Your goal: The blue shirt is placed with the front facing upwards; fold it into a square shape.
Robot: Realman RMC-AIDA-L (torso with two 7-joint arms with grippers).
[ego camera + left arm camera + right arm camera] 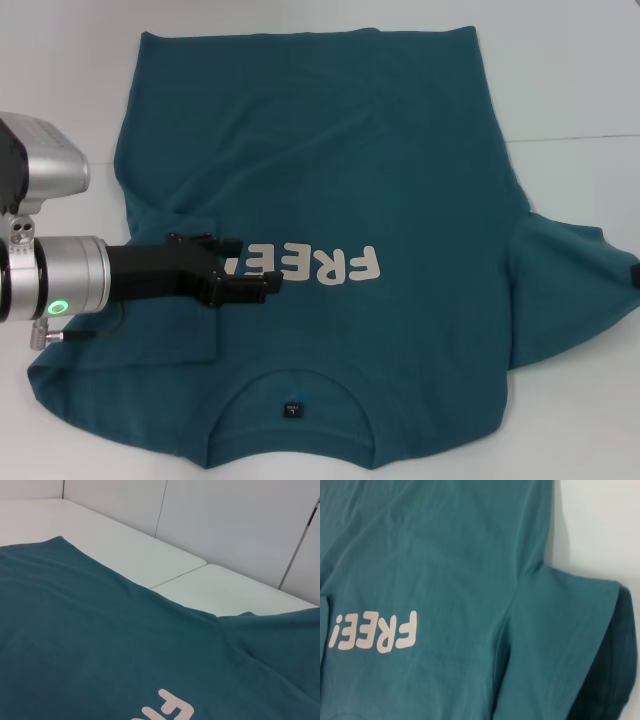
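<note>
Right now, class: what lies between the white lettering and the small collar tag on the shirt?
Only plain fabric of the blue shirt, shown in the head view between the lettering and the tag.

— Where does the blue shirt (400,180) lie?
— Spread flat on the surface (570,70), collar at the near edge, hem toward the far edge.
— And the left gripper (245,275)?
— Over the shirt's left side, beside the lettering.

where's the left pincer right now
In the head view the left pincer is low over the shirt on the robot's left, its tips at the end of the white lettering, above the folded-in left sleeve.
</note>
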